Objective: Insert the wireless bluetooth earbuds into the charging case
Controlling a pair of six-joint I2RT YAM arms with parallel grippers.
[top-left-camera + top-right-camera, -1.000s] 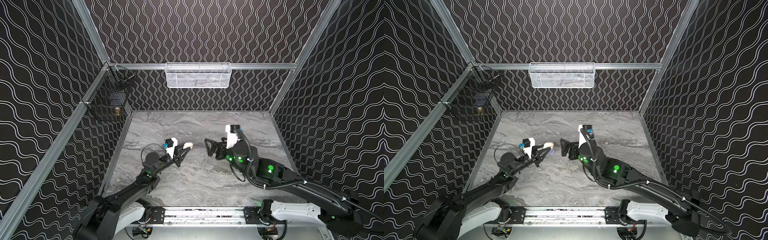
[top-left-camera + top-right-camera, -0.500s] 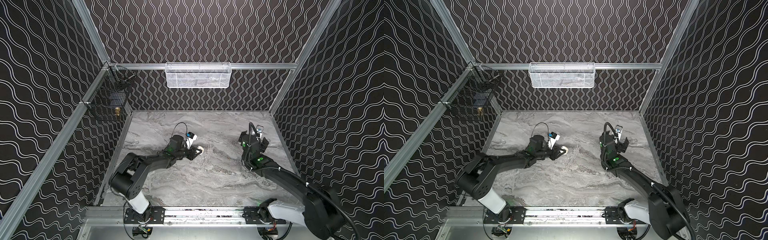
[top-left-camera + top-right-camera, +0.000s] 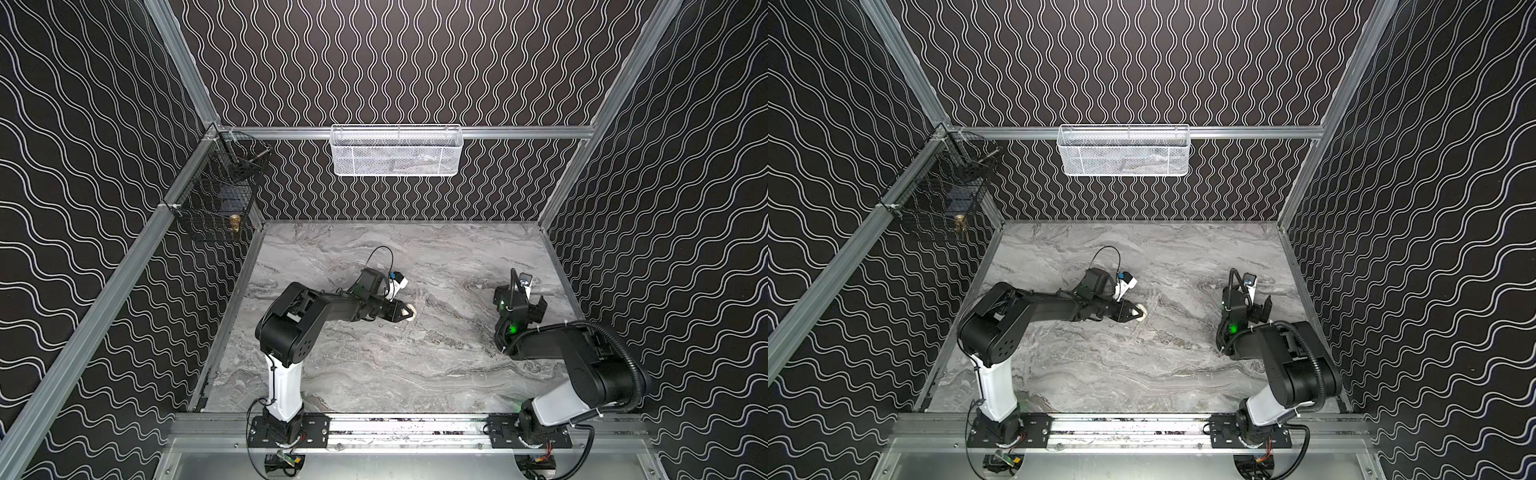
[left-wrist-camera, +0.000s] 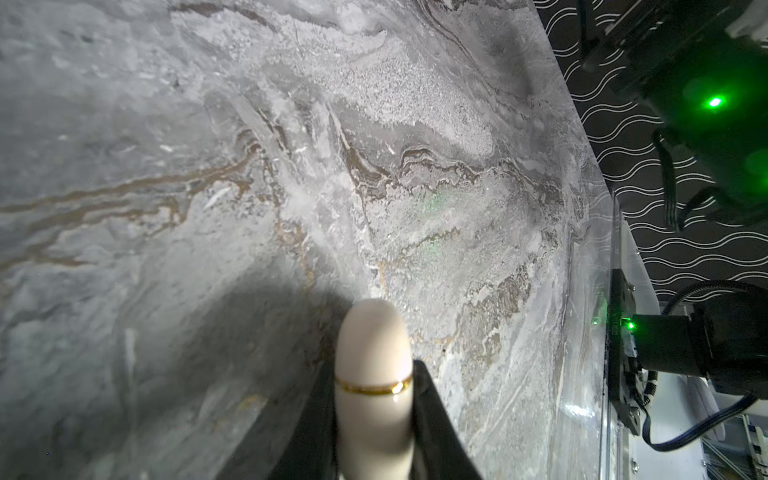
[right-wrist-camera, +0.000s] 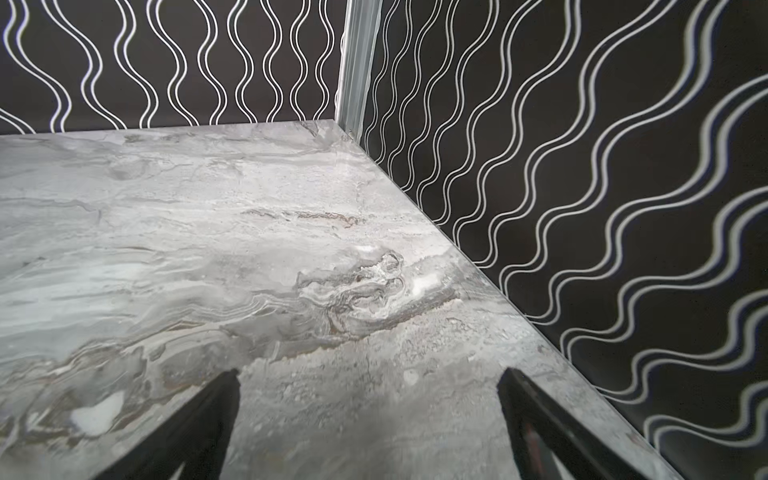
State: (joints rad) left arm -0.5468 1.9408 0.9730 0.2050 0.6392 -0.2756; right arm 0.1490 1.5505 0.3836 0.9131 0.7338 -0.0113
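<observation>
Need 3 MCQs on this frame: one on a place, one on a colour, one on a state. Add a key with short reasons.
1. Where does the white mesh basket hang?
A) back wall
B) left wall
C) on the table

2. What colour is the band around the cream case in the left claw?
A) blue
B) gold
C) red

3. How is the right claw?
A) shut on a case
B) shut, empty
C) open, empty

Key:
1 A, it hangs at the rail across the back wall in both top views.
2 B, the left wrist view shows a gold ring.
3 C, its fingers stand wide apart with nothing between them.
</observation>
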